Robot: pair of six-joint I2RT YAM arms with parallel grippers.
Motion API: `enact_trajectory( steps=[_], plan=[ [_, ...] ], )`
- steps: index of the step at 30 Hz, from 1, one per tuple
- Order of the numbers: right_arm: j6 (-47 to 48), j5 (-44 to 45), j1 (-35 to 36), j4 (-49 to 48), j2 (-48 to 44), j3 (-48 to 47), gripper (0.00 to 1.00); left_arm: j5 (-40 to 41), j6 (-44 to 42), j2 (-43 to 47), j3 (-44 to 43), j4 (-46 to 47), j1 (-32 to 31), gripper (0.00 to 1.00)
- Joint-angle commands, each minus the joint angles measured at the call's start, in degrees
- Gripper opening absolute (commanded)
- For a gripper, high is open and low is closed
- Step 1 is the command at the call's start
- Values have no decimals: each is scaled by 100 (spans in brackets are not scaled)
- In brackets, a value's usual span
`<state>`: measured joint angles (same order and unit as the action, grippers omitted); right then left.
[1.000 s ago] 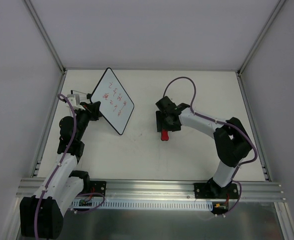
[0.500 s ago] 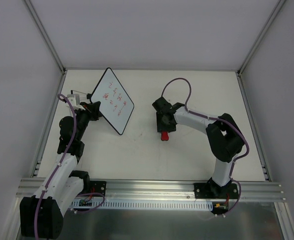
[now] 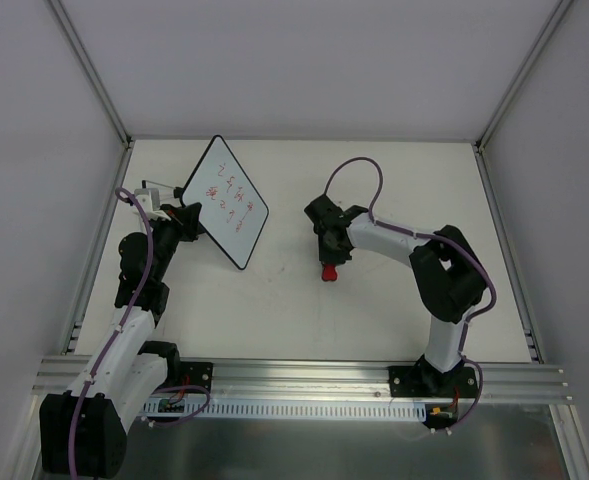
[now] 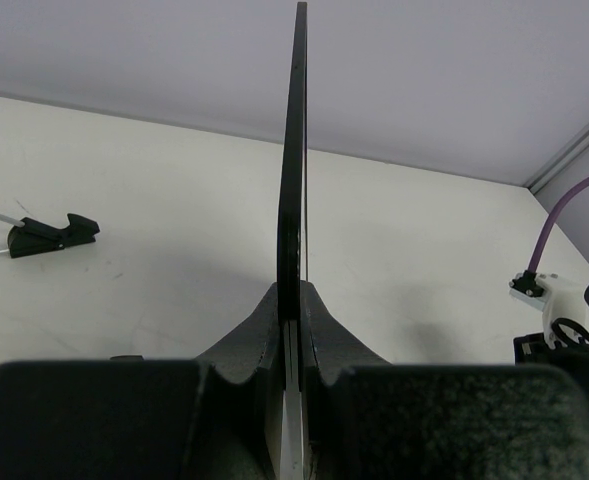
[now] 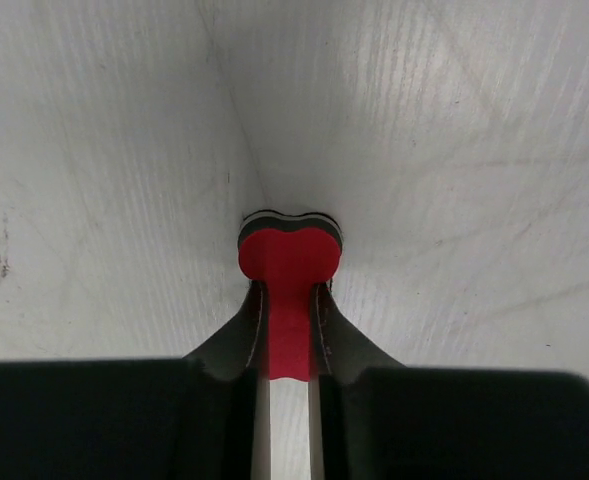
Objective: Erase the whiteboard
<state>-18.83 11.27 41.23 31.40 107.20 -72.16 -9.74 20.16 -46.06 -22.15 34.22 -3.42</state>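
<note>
The whiteboard (image 3: 229,203) is over the left, far part of the tabletop (image 3: 404,180), seen from above as a tilted diamond with one corner pointing near. Red marks cover the middle of its white face; they are too small to read. The left wrist view shows the whiteboard (image 4: 295,180) only edge-on, as a thin dark line running straight up, so its face is hidden there.

The left end effector (image 3: 188,222) grips the board at its left edge. In its own view, the left end effector (image 4: 293,305) has its jaws pressed tight on both sides of the frame. Whether the board touches the tabletop cannot be told.

Right of the board and well apart from it, the right end effector (image 3: 329,256) points down at a red eraser (image 3: 328,272). Up close, the right end effector (image 5: 288,300) has its jaws nearly closed, both fingers (image 5: 236,335) touching the narrow waist of the eraser (image 5: 288,262). Its rounded end sticks out; the rest shows between the jaws. A dark layer edges its far rim.

In the left wrist view a small black part (image 4: 52,235) on a thin rod lies on the tabletop at left; what it is cannot be made out.
</note>
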Motion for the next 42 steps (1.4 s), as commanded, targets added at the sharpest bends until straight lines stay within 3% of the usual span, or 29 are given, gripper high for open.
enact_trajectory(
  steps=[1, 10, 18, 29, 42],
  plan=[
    [-95, 16, 34, 68, -208, -201, 2, 192, -417, -25, -88, -178, -27, 0],
    [-225, -546, 51, -1108, -542, -1282, 1, 174, -408, -78, -114, -161, -27, 0],
    [-753, -1064, 323, -2997, 178, -2249, 4, 25, -382, -122, -140, -161, -27, 0],
    [-1158, -1750, 579, -5229, 969, -2724, 5, -160, -399, -140, -87, -231, -27, 0],
    [-1097, -2076, 702, -5759, 1137, -2891, 8, -371, -320, -166, -61, -310, -80, 0]
  ],
)
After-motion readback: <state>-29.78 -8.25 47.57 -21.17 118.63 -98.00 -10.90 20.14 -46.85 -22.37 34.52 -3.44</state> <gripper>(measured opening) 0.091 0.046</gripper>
